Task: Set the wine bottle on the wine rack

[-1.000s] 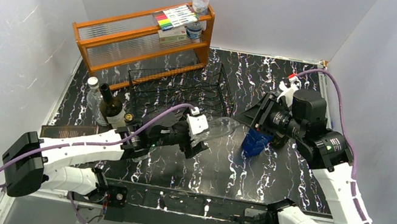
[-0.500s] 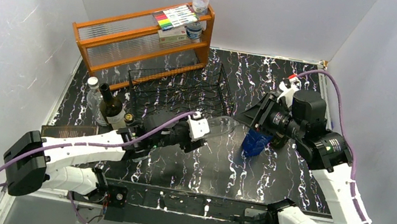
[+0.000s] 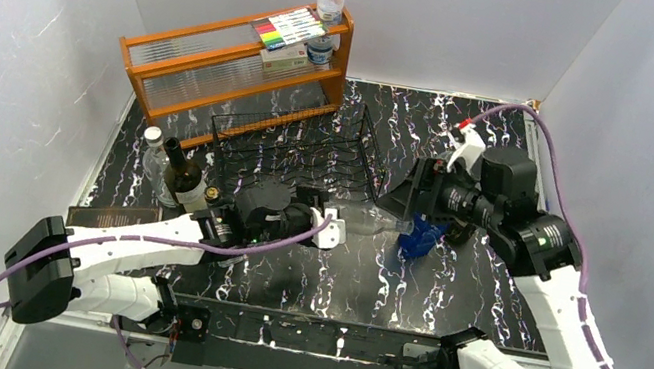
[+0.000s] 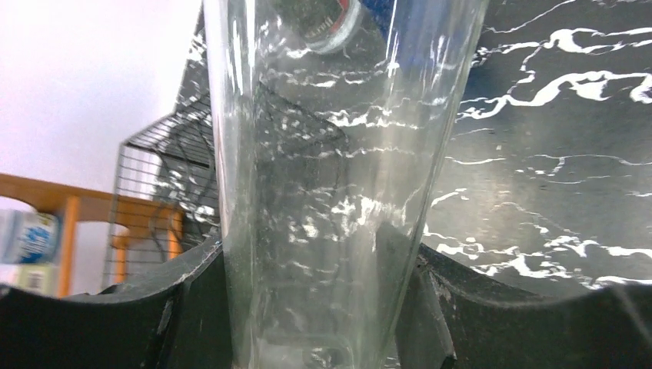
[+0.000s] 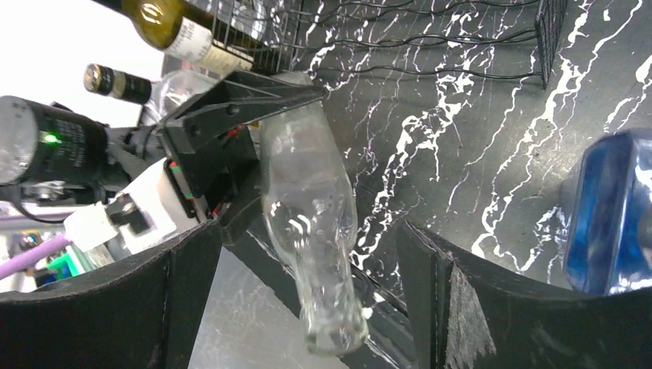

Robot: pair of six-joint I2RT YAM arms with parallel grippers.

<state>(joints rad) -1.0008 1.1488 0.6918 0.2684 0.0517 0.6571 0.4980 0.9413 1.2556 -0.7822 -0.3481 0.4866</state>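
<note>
A clear glass wine bottle [image 3: 368,218] lies roughly level in mid-table, in front of the black wire wine rack [image 3: 294,148]. My left gripper [image 3: 331,226] is shut on its wide body, and the glass [image 4: 330,192] fills the gap between the fingers. The bottle's neck [image 5: 311,207] points into my right gripper [image 5: 307,231], which is open, with both fingers standing clear of the glass. In the top view the right gripper [image 3: 411,204] hovers at the neck end. The rack [image 5: 430,31] lies just beyond the bottle.
An orange wooden shelf [image 3: 232,66] with boxes and jars stands behind the rack. Dark wine bottles [image 3: 182,174] and a clear one stand left of the rack. A blue bottle [image 3: 420,237] stands under the right gripper. White walls close in on three sides.
The right gripper has opened and let go of the bottle's neck. The left gripper has shut on the body, and the bottle has tipped down to lie level.
</note>
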